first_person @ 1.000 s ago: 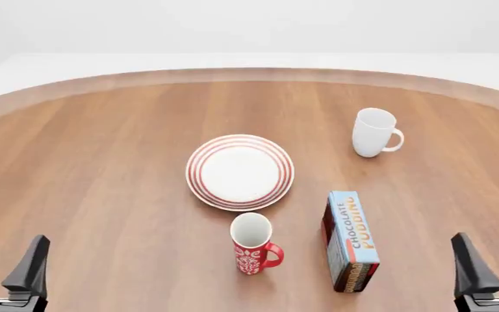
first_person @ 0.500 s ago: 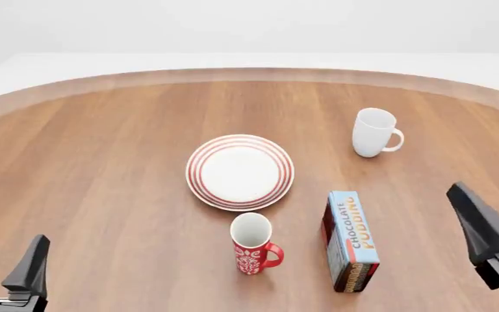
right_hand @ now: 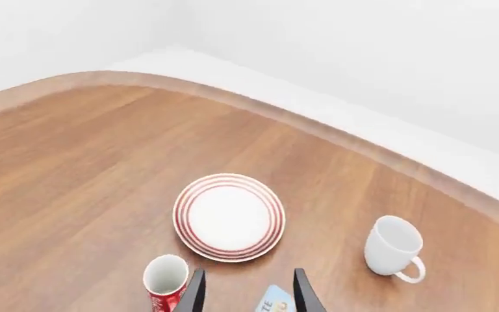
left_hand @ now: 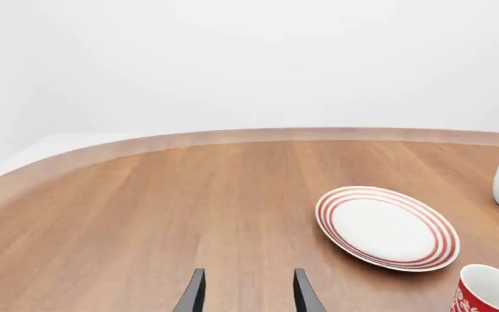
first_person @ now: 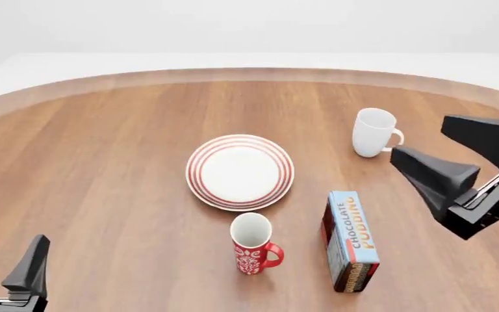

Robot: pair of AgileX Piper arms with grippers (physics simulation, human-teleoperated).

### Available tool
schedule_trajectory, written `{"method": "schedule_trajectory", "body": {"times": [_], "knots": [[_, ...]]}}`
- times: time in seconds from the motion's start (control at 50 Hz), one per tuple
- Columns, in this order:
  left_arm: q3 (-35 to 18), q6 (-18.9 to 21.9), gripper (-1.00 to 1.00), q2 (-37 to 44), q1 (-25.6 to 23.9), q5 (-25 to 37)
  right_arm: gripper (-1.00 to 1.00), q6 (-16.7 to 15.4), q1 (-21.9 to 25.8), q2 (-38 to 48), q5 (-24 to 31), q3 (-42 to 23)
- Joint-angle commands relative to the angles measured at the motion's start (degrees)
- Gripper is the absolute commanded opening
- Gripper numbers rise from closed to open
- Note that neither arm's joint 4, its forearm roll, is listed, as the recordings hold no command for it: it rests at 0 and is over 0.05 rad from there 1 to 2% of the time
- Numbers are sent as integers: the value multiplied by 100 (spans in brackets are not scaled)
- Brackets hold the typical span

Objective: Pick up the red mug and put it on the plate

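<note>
The red mug [first_person: 252,245] stands upright on the table, handle to the right, just in front of the plate [first_person: 240,171]. It also shows in the right wrist view [right_hand: 164,279] and at the edge of the left wrist view [left_hand: 490,292]. The plate with red rings lies empty in the left wrist view [left_hand: 386,228] and the right wrist view [right_hand: 229,216]. My right gripper [first_person: 440,151] is open and raised above the table's right side, right of the pudding box. My left gripper [first_person: 2,263] is open and empty at the front left corner.
A plain white mug [first_person: 374,132] stands at the back right, just left of my right gripper. A chocolate pudding box [first_person: 351,241] stands right of the red mug. The table's curved far edge [first_person: 249,73] runs across the back.
My right gripper has risen from the front right corner and moved forward and left, toward the white mug. The left gripper, mugs, plate and box have not moved.
</note>
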Motion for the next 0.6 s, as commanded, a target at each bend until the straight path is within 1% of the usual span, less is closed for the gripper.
{"method": "schedule_trajectory", "body": {"times": [0.02, 0.1, 0.18, 0.24, 0.38, 0.42, 0.44, 0.6], "knots": [[0, 0, 100, 0, 0, 0, 100, -63, 418, 681, 464, -446], [0, 0, 100, 0, 0, 0, 100, -86, 557, 859, 600, -542], [0, 0, 100, 0, 0, 0, 100, -79, 598, 958, 664, -570], [0, 0, 100, 0, 0, 0, 100, 24, 673, 1061, 677, -569], [0, 0, 100, 0, 0, 0, 100, 81, 855, 1257, 719, -539], [0, 0, 100, 0, 0, 0, 100, 114, 903, 1322, 686, -498], [0, 0, 100, 0, 0, 0, 100, 76, 914, 1371, 649, -432], [0, 0, 100, 0, 0, 0, 100, 242, 1103, 1559, 520, -213]]}}
